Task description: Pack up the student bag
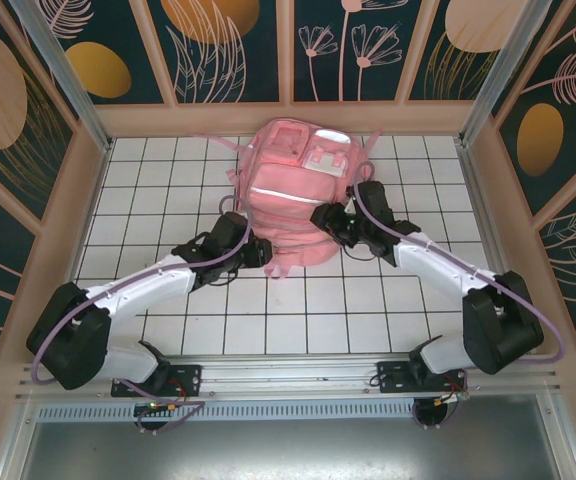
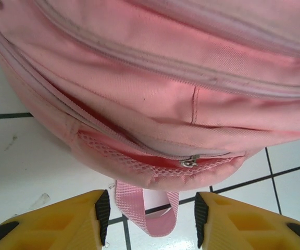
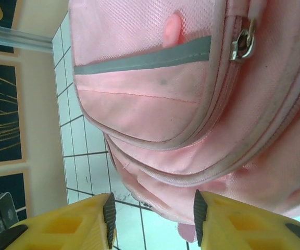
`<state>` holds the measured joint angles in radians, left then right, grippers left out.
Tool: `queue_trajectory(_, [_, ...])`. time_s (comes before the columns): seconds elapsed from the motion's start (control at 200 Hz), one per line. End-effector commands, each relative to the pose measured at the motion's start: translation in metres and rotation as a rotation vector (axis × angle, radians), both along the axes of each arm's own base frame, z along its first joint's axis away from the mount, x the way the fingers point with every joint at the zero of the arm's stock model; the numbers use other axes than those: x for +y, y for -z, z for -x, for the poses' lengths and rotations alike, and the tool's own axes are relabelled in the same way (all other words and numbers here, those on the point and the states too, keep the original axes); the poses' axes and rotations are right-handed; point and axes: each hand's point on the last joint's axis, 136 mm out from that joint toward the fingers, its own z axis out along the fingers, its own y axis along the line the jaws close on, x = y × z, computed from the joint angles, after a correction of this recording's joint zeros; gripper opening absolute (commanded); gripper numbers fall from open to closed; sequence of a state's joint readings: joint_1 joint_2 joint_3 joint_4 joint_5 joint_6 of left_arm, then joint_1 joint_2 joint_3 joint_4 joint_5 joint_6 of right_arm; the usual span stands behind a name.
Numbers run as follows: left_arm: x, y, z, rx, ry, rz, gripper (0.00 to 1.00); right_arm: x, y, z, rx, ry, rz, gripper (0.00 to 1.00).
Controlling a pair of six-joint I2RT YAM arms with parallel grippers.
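Here's the bag (image 1: 293, 200), lying on the tiled surface (image 1: 268, 310) towards the far middle, front pockets up. The left end effector (image 1: 256, 250) sits at its near left corner and the right end effector (image 1: 328, 218) is close against its right flank. Both stand open: in each wrist view the yellow fingers are parted with nothing clamped between them. On the left, a strap loop (image 2: 155, 221) lies on the tiles in the gap, ungripped, with the bag's rounded end just beyond it.

How will it handle? We judge it soft and floppy, fabric that sags and folds, and glossy enough to slip under a pinch. Flat panels give little to bite, so we'd go for the strap loop, a zip pull (image 3: 244, 44) or a piped seam. Lift one corner and the rest will likely drag.

What's inside? The bag bulges, so something may be in it, but we cannot see in. In the left wrist view a zip slider (image 2: 190, 162) sits above a mesh pocket (image 2: 124, 156) with a red slit showing, its contents unreadable. From above, the front pockets (image 1: 318, 155) are too small to read.
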<state>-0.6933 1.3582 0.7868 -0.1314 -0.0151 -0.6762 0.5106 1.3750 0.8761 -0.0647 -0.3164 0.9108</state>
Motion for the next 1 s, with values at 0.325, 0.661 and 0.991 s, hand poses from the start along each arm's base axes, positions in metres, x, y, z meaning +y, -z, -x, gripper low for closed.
queue_trajectory(0.325, [0.009,-0.016,-0.001,-0.056,-0.02,-0.023,0.49,0.005,-0.017,-0.015,-0.227,-0.157,0.377,0.47])
queue_trajectory(0.661, [0.076,-0.051,-0.002,-0.096,-0.25,0.138,0.5,0.054,-0.012,-0.031,-0.684,-0.645,0.955,0.57])
queue_trajectory(0.991, [0.075,-0.059,0.0,-0.099,-0.236,0.176,0.5,0.076,0.014,-0.05,-0.679,-0.773,1.037,0.58])
